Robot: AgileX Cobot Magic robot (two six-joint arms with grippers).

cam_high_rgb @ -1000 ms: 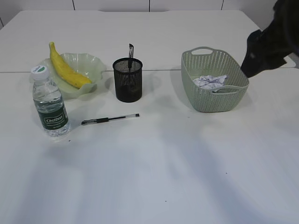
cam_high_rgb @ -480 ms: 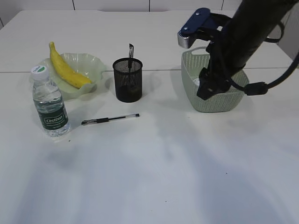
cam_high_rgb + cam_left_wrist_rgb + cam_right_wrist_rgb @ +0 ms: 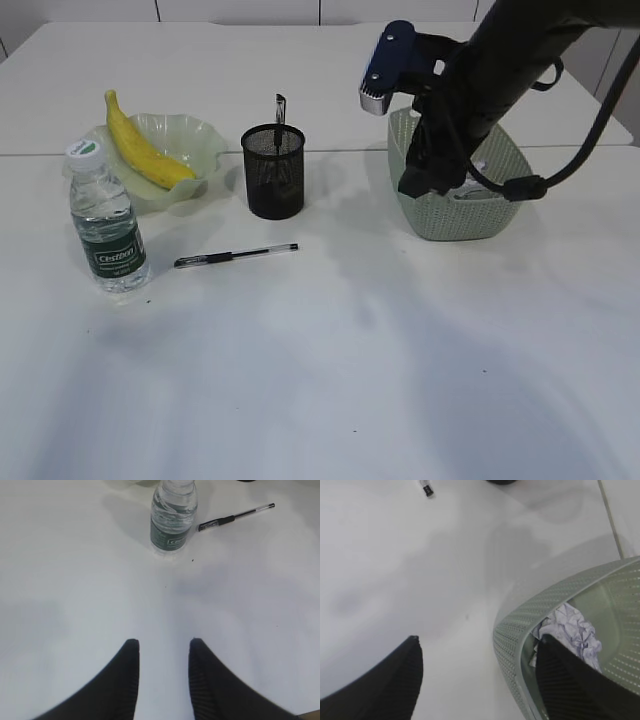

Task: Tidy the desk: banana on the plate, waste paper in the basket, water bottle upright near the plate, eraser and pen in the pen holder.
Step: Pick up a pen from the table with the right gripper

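Observation:
The banana (image 3: pixel 145 150) lies on the pale green plate (image 3: pixel 200 135) at the back left. In front of the plate the water bottle (image 3: pixel 105 220) (image 3: pixel 172 515) stands upright. A black pen (image 3: pixel 236 256) (image 3: pixel 235 517) lies flat on the table, near the black mesh pen holder (image 3: pixel 273 170), from which a dark clip sticks up. The eraser is out of view. Crumpled waste paper (image 3: pixel 572 630) lies in the green basket (image 3: pixel 450 220) (image 3: pixel 520 625). My right gripper (image 3: pixel 425 180) (image 3: pixel 480 639) is open and empty, straddling the basket's left wall. My left gripper (image 3: pixel 163 642) hangs open over bare table.
The white table (image 3: pixel 320 380) has a seam running across behind the plate and the pen holder. The right arm's blue-capped wrist (image 3: pixel 385 65) and a cable (image 3: pixel 590 140) hang over the basket.
The right arm has swung in from the far right and moved left across the basket, ending at its left wall. Everything on the table stays where it was.

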